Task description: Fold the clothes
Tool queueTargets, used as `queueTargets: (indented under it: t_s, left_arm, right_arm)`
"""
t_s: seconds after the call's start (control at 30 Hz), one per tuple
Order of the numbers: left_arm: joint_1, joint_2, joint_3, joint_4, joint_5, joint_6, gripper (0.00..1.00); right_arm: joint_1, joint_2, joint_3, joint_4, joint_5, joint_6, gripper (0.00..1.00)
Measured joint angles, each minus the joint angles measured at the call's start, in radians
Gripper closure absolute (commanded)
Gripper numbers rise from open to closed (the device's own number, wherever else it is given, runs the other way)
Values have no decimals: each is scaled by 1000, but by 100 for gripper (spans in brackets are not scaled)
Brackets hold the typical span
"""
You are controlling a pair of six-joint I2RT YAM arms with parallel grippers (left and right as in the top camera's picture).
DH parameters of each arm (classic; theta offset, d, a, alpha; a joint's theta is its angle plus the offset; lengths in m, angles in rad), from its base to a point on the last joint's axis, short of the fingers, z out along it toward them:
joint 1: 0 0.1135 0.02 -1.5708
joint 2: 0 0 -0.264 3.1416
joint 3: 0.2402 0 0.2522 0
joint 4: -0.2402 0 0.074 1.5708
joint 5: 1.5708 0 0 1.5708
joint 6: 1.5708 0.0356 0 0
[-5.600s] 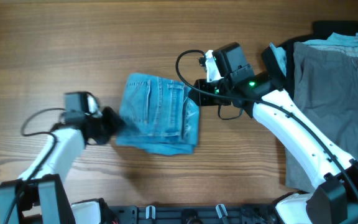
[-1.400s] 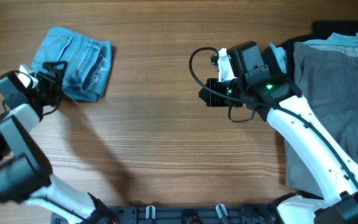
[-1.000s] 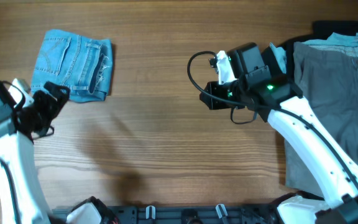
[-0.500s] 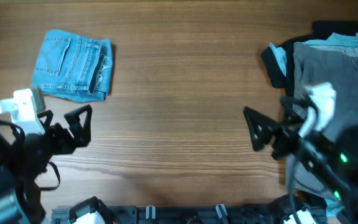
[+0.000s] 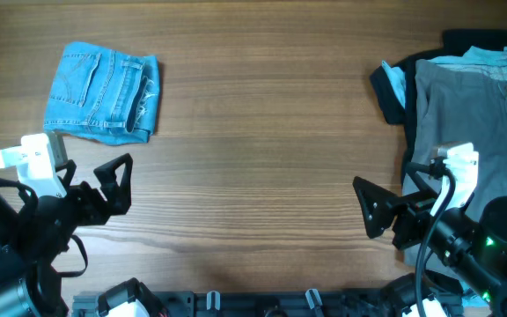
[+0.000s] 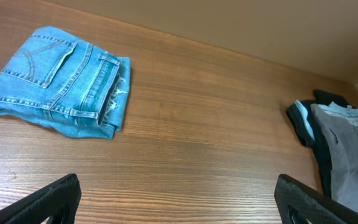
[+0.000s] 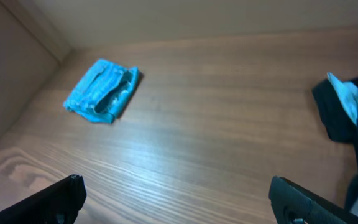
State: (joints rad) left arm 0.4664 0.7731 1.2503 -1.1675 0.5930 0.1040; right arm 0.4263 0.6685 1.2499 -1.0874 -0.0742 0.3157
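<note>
While the folded jeans [image 5: 104,93] lie on the desk's [image 5: 253,132] far left, the left claw [image 5: 123,185] and right claw [image 5: 363,210] both gape released, empty, near the front edge.

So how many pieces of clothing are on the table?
4 that I can tell: folded jeans at the far left, grey trousers at the right edge, and a black and a light-blue garment tucked beside them. More may be hidden in that pile.
</note>
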Motion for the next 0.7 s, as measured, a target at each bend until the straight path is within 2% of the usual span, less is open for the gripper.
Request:
queueTargets:
  t_s: [0.17,0.3,0.4,0.43,0.7]
  left_arm:
    - [0,0,0,0,0,0,0]
    - [0,0,0,0,0,0,0]
    - [0,0,0,0,0,0,0]
    - [0,0,0,0,0,0,0]
    - [0,1,0,-3,0,0,0]
  right_arm:
    - [0,0,-1,-14,51,-11,0]
    - [-11,-7,-72,157,121,-152,0]
    - [-81,-60,-232,304,127,-235,0]
    - [-150,-150,-393,364,104,-269,0]
    - [-235,-442,-763,537,40,-296,0]
